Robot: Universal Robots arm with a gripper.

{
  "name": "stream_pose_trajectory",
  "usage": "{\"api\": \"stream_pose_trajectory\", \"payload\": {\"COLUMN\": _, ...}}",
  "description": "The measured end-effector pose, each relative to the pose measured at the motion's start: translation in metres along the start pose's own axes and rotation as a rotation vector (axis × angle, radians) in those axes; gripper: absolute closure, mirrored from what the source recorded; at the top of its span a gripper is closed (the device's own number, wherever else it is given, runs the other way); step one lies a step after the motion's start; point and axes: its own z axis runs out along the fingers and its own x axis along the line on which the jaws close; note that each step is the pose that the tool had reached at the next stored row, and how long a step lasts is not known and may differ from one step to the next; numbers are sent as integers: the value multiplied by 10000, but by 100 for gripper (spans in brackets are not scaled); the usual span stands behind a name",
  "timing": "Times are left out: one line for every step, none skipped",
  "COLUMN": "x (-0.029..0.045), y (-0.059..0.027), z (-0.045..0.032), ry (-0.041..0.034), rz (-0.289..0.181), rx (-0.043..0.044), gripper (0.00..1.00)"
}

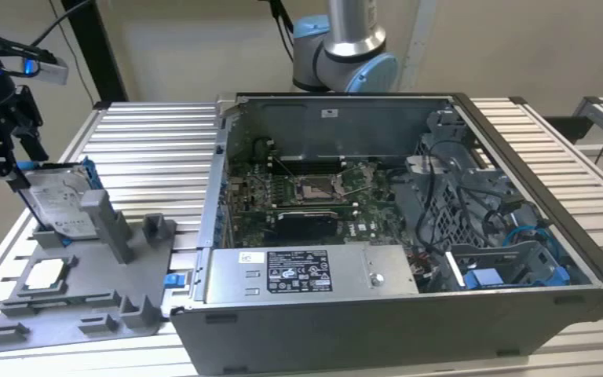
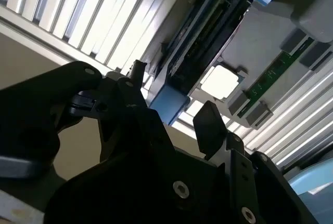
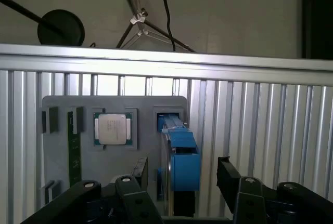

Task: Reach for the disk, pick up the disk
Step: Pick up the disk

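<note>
1. The black gripper [image 3: 182, 166] had its jaws wide apart. One finger [image 3: 139, 169] sat on each side of the disk's top edge. It clamped nothing, and the first wrist view showed a gap at both sides.
2. The disk [image 1: 59, 196] stood on edge in the grey plastic holder tray [image 1: 92, 302], at the exterior view's left. It was flat silver-grey metal in a bright blue frame.
3. A small square chip [image 3: 112, 129] lay flat in a tray recess beside the disk, above the ribbed aluminium table [image 1: 155, 133].

Open computer case [image 1: 385, 330] on slatted table [image 1: 155, 133]; grey tray [image 1: 82, 305] holds square chip [image 1: 45, 274].
</note>
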Motion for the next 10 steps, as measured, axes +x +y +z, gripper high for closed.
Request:
{"api": "stream_pose_trajectory", "payload": {"x": 0, "y": 0, "z": 14, "ry": 0, "rz": 12, "rx": 0, "gripper": 0}}
{"api": "stream_pose_trajectory", "payload": {"x": 0, "y": 0, "z": 28, "ry": 0, "rz": 24, "rx": 0, "gripper": 0}}
{"api": "stream_pose_trajectory", "payload": {"x": 1, "y": 0, "z": 44, "ry": 0, "rz": 34, "rx": 1, "gripper": 0}}
{"api": "stream_pose_trajectory", "payload": {"x": 1, "y": -1, "z": 57, "ry": -1, "rz": 44, "rx": 1, "gripper": 0}}
{"api": "stream_pose_trajectory", "payload": {"x": 1, "y": -1, "z": 69, "ry": 0, "rz": 54, "rx": 0, "gripper": 0}}
{"api": "stream_pose_trajectory", "payload": {"x": 2, "y": -1, "z": 82, "ry": 0, "rz": 63, "rx": 1, "gripper": 0}}
{"api": "stream_pose_trajectory", "payload": {"x": 2, "y": -1, "z": 98, "ry": -1, "rz": 70, "rx": 1, "gripper": 0}}
{"api": "stream_pose_trajectory", "payload": {"x": 3, "y": -1, "z": 113, "ry": -1, "rz": 75, "rx": 1, "gripper": 0}}
{"api": "stream_pose_trajectory", "payload": {"x": 3, "y": -2, "z": 129, "ry": -1, "rz": 78, "rx": 1, "gripper": 0}}
{"api": "stream_pose_trajectory", "payload": {"x": 3, "y": -2, "z": 145, "ry": -1, "rz": 81, "rx": 2, "gripper": 0}}
